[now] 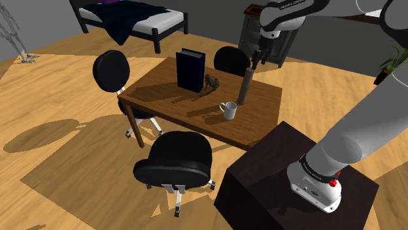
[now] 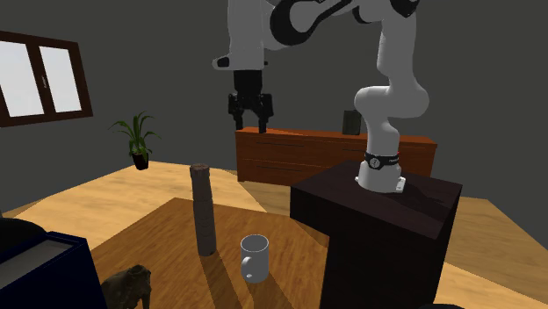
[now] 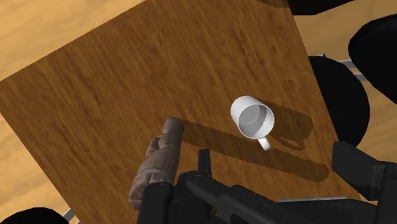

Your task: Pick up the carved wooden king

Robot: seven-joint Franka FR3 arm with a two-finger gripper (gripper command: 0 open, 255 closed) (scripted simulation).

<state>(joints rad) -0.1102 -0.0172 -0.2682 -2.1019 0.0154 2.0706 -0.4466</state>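
Brown carved king [image 2: 204,211] stands upright on the table [image 2: 167,233] at lower centre-left, just beside the white mug [image 2: 254,256]; your gripper [image 2: 251,121] hangs well above, fingers apart, so line up over its top, descend straight, avoid the mug.

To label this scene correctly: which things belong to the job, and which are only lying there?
Job: tall carved king; hand.
Lying about: white mug; dark book; animal figure; black chairs.
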